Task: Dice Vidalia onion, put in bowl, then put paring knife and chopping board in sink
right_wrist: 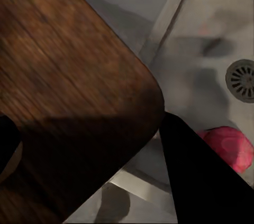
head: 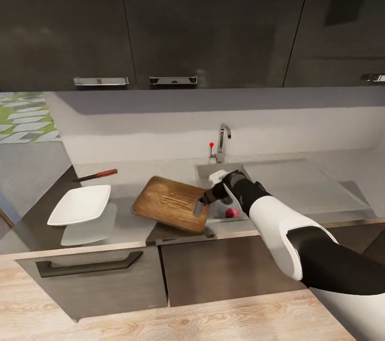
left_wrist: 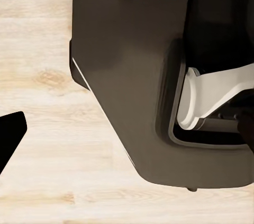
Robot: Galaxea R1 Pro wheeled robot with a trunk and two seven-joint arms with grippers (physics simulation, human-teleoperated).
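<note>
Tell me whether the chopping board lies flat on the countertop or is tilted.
Tilted. The right gripper holds the chopping board at its handle end, lifted over the countertop and casting a shadow beneath.

dark wall cabinets, pale wood floor

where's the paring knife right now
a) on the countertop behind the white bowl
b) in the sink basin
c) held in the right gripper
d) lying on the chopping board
a: the paring knife lies on the countertop just behind the bowl, well to the left of the chopping board, which the right gripper grips at its handle end beside the sink.
</note>
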